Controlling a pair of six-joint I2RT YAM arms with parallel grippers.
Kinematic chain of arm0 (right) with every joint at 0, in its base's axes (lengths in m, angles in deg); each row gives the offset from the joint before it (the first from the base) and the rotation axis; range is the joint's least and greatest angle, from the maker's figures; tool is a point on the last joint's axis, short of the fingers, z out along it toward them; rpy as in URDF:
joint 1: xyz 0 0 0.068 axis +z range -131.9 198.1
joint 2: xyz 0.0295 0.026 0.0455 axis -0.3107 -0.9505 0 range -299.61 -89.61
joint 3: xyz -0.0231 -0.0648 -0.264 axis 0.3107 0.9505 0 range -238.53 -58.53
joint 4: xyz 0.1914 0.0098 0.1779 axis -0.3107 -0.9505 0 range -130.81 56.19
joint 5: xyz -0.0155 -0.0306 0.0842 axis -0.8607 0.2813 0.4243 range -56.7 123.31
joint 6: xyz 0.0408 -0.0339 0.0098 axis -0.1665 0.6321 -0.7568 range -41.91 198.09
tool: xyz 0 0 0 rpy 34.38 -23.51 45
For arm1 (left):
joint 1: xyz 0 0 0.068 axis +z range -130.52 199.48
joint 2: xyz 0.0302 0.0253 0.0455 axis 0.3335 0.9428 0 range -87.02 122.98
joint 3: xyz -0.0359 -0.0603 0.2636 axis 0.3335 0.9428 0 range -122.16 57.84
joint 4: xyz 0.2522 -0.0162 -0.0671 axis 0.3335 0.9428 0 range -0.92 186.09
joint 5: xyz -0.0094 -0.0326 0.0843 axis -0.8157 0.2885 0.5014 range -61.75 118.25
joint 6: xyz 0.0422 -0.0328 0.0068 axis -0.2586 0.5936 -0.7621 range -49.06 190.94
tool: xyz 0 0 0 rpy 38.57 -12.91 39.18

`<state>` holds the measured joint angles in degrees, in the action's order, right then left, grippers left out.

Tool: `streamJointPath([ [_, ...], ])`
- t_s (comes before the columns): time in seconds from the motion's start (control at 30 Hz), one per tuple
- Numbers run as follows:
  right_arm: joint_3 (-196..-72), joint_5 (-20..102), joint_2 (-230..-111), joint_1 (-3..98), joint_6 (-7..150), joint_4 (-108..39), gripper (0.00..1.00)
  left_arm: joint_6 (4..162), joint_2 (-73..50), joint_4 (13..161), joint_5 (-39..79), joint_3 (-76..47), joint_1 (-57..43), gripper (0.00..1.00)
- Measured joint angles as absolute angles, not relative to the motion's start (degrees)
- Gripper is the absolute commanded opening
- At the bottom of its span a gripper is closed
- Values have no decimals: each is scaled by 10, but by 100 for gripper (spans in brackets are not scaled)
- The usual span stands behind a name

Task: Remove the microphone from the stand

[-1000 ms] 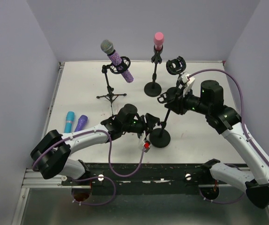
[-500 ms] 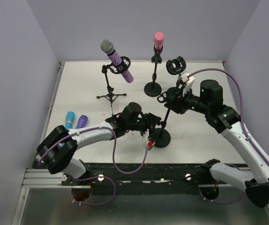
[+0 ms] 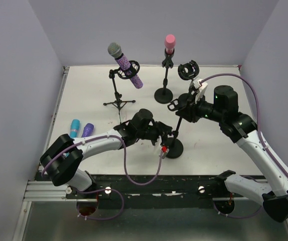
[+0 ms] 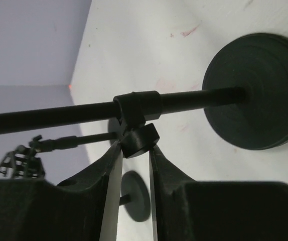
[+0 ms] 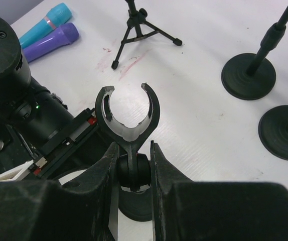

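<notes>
While the right claw (image 5: 134, 150) grips the empty clip (image 5: 128, 133), the left claw (image 4: 135, 150) pinches the knob (image 4: 140, 140); letting go seems next.

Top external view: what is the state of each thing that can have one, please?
glitter microphone, mounted, tilted
pink microphone, mounted upright
teal microphone, lying flat
purple microphone, lying flat
near stand, clip empty
back clip, empty
left pincer, shut on near stand's knob
right pincer, shut on near stand's clip joint

white table (image 3: 84, 95), teal microphone (image 3: 74, 128), purple microphone (image 3: 87, 131), tripod stand (image 3: 118, 103), round bases (image 3: 163, 94)
</notes>
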<state>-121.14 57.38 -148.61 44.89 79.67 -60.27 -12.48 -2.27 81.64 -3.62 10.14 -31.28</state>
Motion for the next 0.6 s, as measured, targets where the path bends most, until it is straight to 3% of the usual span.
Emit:
streamJointPath([
  [0.3,-1211,576,-1487,447,802,-605,1,191,10,870,-111,40,-289,0],
  [0.5,-1212,585,-1489,448,801,-605,1,338,1,862,-120,49,-284,58],
  [0.6,-1213,584,-1491,448,796,-602,1,374,-21,842,-94,89,-289,68],
])
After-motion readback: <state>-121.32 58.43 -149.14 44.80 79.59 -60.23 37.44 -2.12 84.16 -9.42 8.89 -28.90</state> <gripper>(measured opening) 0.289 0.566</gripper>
